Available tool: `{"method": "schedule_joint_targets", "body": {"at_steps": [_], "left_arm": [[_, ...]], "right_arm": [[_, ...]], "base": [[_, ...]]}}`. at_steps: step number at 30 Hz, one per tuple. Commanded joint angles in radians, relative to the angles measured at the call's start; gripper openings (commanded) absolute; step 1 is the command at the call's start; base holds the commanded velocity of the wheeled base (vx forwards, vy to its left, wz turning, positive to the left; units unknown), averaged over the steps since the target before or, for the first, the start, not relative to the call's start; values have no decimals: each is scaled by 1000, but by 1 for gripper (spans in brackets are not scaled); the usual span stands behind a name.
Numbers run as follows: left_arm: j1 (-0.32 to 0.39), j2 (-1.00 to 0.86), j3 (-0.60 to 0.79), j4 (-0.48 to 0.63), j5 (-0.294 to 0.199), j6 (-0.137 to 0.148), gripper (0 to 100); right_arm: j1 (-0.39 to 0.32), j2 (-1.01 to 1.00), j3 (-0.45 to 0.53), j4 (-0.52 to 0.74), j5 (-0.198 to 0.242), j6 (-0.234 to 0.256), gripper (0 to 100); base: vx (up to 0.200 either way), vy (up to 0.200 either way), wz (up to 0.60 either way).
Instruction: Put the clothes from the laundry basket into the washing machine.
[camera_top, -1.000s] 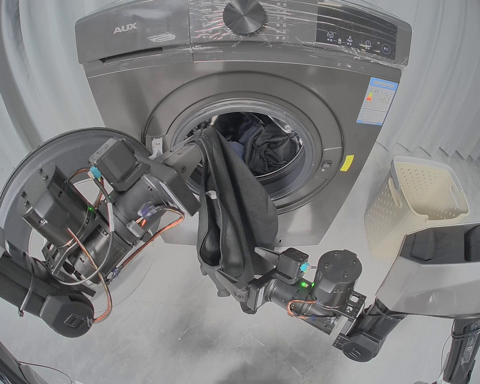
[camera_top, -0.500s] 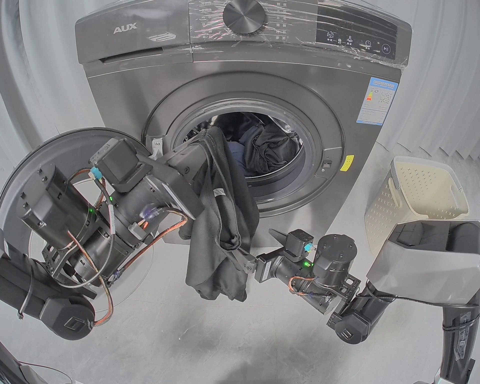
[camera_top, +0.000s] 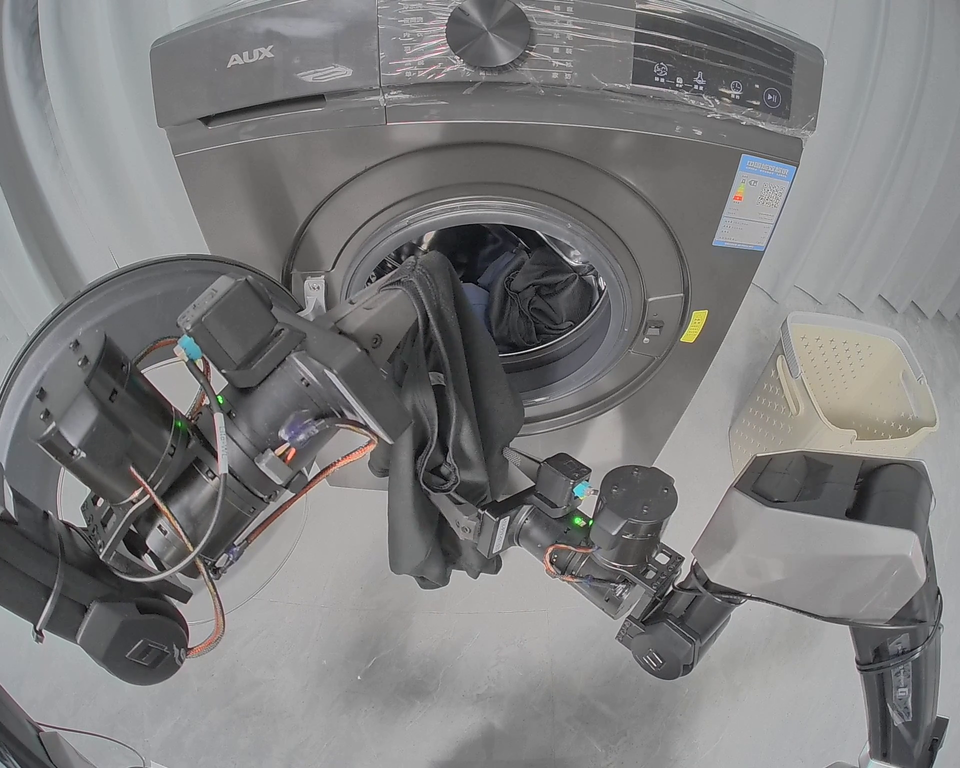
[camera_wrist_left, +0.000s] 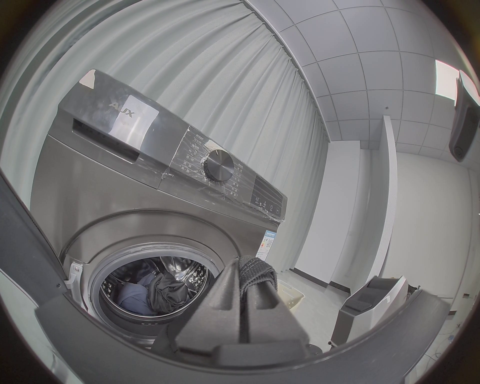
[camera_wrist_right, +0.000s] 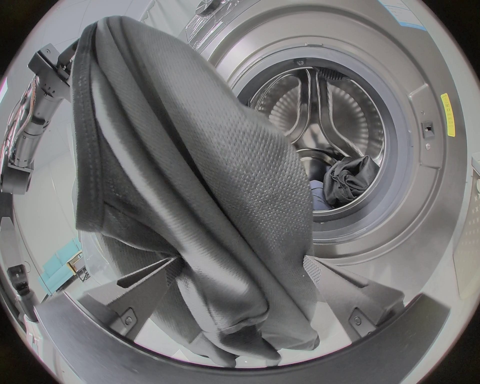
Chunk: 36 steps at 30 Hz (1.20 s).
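A black garment (camera_top: 455, 400) hangs in front of the washing machine (camera_top: 480, 150), just outside the round opening. My left gripper (camera_top: 405, 290) is shut on its top edge by the opening's left rim; the left wrist view shows the fabric (camera_wrist_left: 252, 270) pinched between the fingers (camera_wrist_left: 225, 310). My right gripper (camera_top: 462, 515) is around the garment's lower part, open, its two fingers wide apart with the cloth (camera_wrist_right: 200, 175) draped between them. Dark clothes (camera_top: 545, 290) lie inside the drum. The cream laundry basket (camera_top: 850, 400) stands on the floor to the right.
The washer door (camera_top: 60, 330) stands swung open on the left, behind my left arm. Grey curtains hang on both sides of the machine. Bare grey floor (camera_top: 400, 670) stretches in front of it.
My right gripper has moved left and slightly down, to the garment's lower part. The left gripper has stayed at the opening's rim, holding the top.
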<state>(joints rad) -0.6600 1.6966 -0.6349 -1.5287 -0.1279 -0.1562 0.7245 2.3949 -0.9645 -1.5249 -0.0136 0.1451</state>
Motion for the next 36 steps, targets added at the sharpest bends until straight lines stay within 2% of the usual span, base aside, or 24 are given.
{"method": "schedule_joint_targets", "body": {"at_steps": [1,14,15,20,23,25,28,36], "left_arm": [[-4,-6,1,-2,-1,0,0],[-18,-12,0,-14,-9,-3,0],[-16,-12,0,-14,-7,-3,0],[-7,-11,-6,-10,-3,-5,0],[-3,-9,-6,-7,-1,-5,0],[5,-6,-6,-1,1,-5,0],[57,5,-2,4,1,-3,0],[117,77,55,5,-15,0,0]], "right_arm": [[-20,52,-45,0,20,-6,100],[-7,112,-165,-8,14,-4,100],[-5,109,-166,-11,12,-2,0],[-17,56,-155,-15,7,2,0],[-28,12,-134,-15,-11,7,0],[-43,-26,-99,-15,-28,10,0],[-66,-97,-25,-15,-52,16,0],[-114,-261,107,-15,-62,22,0]], "base": [[0,0,0],[0,0,0],[0,0,0],[0,0,0],[0,0,0],[0,0,0],[0,0,0],[0,0,0]]}}
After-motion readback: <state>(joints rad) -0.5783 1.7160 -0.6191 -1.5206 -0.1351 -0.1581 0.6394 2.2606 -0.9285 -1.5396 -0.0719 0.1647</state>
